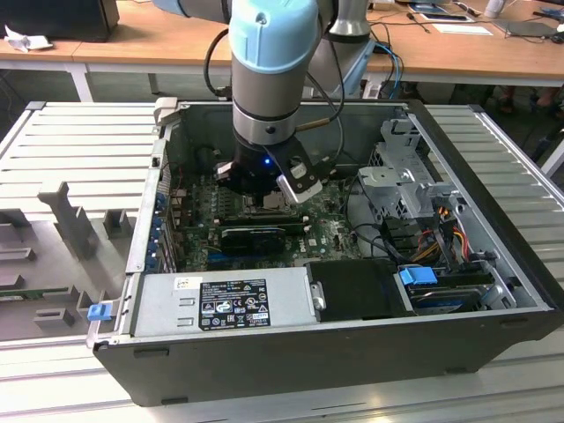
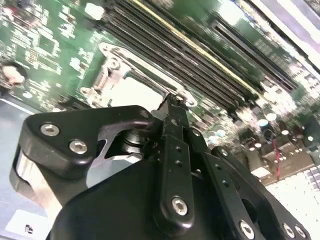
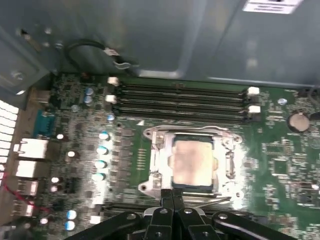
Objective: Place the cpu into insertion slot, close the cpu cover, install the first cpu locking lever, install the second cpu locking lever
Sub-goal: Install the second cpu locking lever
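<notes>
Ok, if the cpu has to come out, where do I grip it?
By two opposite edges, from straight above, I'd judge. The cpu lies flat with only its pale face showing. The cover frames it all round and seems to lap those edges, so a side approach looks blocked while the cover is down.

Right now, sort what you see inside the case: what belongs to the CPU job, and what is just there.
Job:
- cpu, seated in the insertion slot
- cpu cover, down around the chip
- hand, fingers together at the socket's edge

Just there:
- memory slots
- power supply
- drive cage
- coin battery
</notes>
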Robot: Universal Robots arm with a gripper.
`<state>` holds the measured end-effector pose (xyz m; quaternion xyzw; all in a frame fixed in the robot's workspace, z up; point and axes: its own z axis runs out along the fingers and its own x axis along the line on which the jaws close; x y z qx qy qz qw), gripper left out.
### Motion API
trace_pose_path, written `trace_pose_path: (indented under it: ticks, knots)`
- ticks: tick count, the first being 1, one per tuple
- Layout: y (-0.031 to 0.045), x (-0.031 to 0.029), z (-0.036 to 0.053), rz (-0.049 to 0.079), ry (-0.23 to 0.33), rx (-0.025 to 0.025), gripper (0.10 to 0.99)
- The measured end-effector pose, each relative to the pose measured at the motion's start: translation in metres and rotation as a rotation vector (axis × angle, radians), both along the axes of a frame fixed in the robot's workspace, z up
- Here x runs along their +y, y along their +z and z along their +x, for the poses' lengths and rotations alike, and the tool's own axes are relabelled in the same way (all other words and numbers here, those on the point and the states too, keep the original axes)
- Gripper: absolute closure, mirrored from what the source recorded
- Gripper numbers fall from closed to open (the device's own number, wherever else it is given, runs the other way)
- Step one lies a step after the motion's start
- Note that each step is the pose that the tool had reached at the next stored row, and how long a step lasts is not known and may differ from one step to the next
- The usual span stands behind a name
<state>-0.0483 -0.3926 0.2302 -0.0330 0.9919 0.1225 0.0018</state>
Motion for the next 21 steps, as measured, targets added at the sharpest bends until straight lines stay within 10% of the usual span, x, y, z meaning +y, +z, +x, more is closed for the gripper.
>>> trace_pose_path:
  ticks: [9,21]
  knots:
    - [-0.0010,-0.0100,-0.0128,0.010,0.004,-0.0001,0.980]
    - [-0.0224,-0.0109,-0.0257,0.032,0.004,-0.0002,0.980]
